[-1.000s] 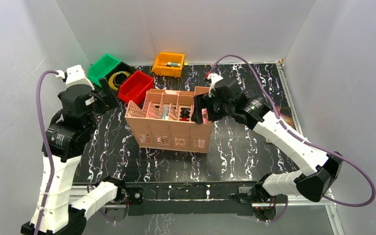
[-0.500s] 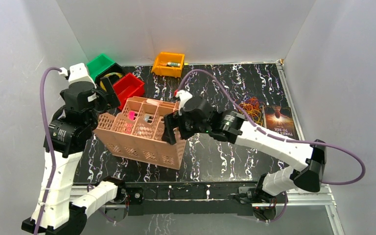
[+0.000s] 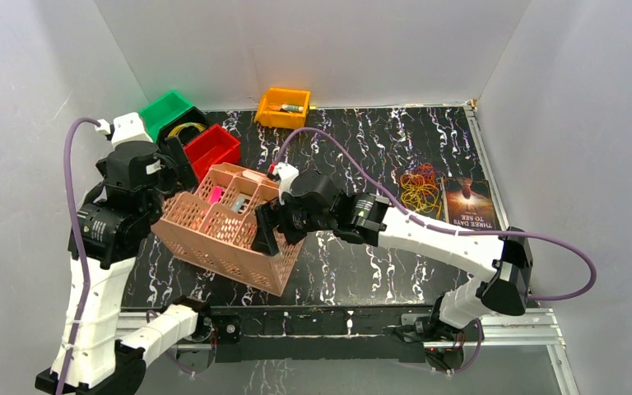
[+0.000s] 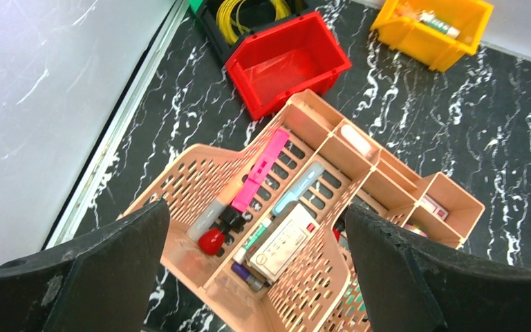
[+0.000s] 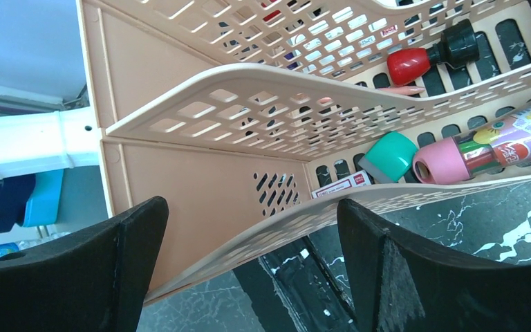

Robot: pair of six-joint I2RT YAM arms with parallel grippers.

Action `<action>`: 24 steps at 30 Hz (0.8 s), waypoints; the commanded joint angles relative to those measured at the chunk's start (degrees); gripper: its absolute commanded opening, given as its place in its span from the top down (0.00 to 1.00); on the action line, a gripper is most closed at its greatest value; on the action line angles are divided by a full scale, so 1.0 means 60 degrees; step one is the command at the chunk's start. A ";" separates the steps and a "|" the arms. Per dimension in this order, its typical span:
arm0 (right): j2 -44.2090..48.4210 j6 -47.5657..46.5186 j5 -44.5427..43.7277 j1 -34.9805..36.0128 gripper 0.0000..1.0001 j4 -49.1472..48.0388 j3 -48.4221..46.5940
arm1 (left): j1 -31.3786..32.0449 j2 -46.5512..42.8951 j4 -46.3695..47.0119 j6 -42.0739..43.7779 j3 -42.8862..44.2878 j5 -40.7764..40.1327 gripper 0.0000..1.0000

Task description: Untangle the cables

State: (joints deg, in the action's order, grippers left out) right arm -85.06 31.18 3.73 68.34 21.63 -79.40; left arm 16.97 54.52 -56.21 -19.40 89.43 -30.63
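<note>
The right gripper [image 3: 267, 228] is standing spread wide, with a perforated wall of the basket [image 3: 214, 222] running between its fingers [image 5: 104, 270]; whether they are touching it cannot be told. The left gripper [image 4: 256, 232] is likewise gaping wide, hanging over the basket's left end and holding nothing. Compared with a second ago, the right arm is reaching much farther left. The basket is now lying skewed near the left arm and the table's [image 3: 362, 271] near edge, rather than square in the middle. The cables [image 3: 418, 184], a tangled orange-yellow bunch hidden behind the right arm back then, are now lying in plain view on the table's right side. They are just beside a booklet [image 3: 469, 202] and well apart from both grippers.
</note>
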 commanded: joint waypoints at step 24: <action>0.1335 -0.1685 -0.4287 0.0221 0.02 0.0824 -0.1160 | -0.0072 -0.0319 -0.4461 -0.3755 0.0464 0.0296 0.02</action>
State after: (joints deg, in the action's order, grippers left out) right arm -75.94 23.92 -11.60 69.73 24.47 -82.85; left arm 16.93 52.99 -81.17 -39.53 95.24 -33.10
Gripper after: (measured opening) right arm 0.985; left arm 0.983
